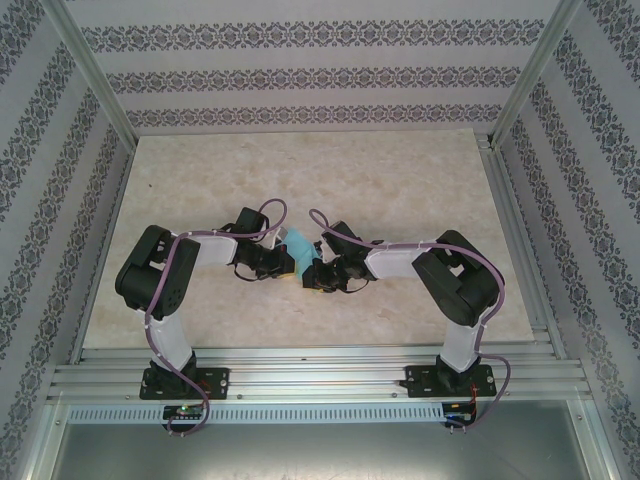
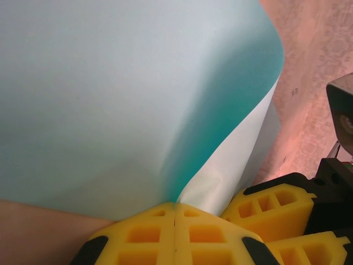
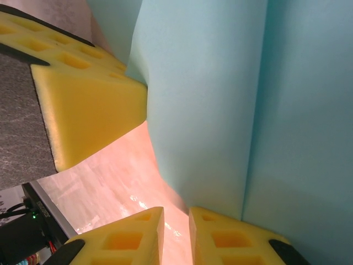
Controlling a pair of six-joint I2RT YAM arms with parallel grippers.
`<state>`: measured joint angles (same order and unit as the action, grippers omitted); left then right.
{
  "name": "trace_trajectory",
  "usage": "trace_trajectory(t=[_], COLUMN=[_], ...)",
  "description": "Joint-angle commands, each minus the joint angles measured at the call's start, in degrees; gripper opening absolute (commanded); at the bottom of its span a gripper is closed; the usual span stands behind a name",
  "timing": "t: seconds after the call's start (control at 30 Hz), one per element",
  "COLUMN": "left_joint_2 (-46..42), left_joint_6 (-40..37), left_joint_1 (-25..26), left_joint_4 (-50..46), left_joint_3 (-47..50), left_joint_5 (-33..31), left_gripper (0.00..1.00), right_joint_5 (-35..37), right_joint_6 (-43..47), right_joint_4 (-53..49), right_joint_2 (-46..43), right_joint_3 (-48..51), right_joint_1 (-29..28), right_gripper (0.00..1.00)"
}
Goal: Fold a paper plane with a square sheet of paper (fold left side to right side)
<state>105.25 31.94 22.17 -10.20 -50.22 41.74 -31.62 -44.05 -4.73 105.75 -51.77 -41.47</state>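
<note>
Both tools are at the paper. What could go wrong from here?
1. The left tool pinches the paper at one spot and the sheet bulges in a curve, so the crease may land crooked.
2. The right tool has its jaws slightly apart at the paper's edge; that side may be loose and swing.
3. The tools sit close together, so they might bump.

A robot lab cell: 2 arms (image 1: 165,290) (image 1: 455,285) bolted to aluminium rails (image 1: 320,372), patterned walls (image 1: 300,70) around.
</note>
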Motion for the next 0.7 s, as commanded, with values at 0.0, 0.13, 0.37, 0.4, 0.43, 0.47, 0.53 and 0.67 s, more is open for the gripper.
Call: trace_trajectory(t=[0.0, 0.13, 0.37, 0.4, 0.43, 0.47, 0.53, 0.67], left_joint_2=[1.15, 0.75, -0.14, -0.09, -0.11, -0.09, -0.32, -0.98], left_joint_6=[-0.08, 0.05, -0.7, -0.82, -0.9, -0.92, -1.01, -1.32], left_joint_1=[-0.52, -0.52, -0.48, -0.49, -0.51, -0.51, -0.55, -0.53], left_joint_4=[-0.32, 0.06, -0.99, -1.07, -1.1, -1.14, -1.03, -1.18], left_joint_3=[-0.94, -0.85, -1.81, -1.9, -2.03, -2.04, -2.09, -2.34], left_joint_5=[-4.53, -4.34, -3.95, -3.81, -3.71, -3.6, -3.29, -2.75], left_gripper=[0.0, 0.0, 0.0, 0.0, 0.0, 0.0, 0.0, 0.0], right_joint_5=[1.21, 1.28, 0.42, 0.33, 0.29, 0.33, 0.33, 0.03], right_joint_6=[-0.47, -0.5, -0.74, -0.77, -0.66, -0.64, -0.57, -1.07], right_joint_4=[-1.43, -1.42, 0.46, 0.64, 0.61, 0.65, 0.55, 1.72], right_joint_2=[-1.06, -1.5, -2.02, -2.2, -2.46, -2.64, -2.92, -3.34], right_joint_3=[1.92, 2.51, 2.73, 2.73, 2.64, 2.64, 2.64, 3.38], right_joint_1=[0.65, 1.0, 1.34, 1.39, 1.45, 1.53, 1.64, 1.94], right_gripper=[0.2, 0.2, 0.22, 0.22, 0.22, 0.22, 0.22, 0.22])
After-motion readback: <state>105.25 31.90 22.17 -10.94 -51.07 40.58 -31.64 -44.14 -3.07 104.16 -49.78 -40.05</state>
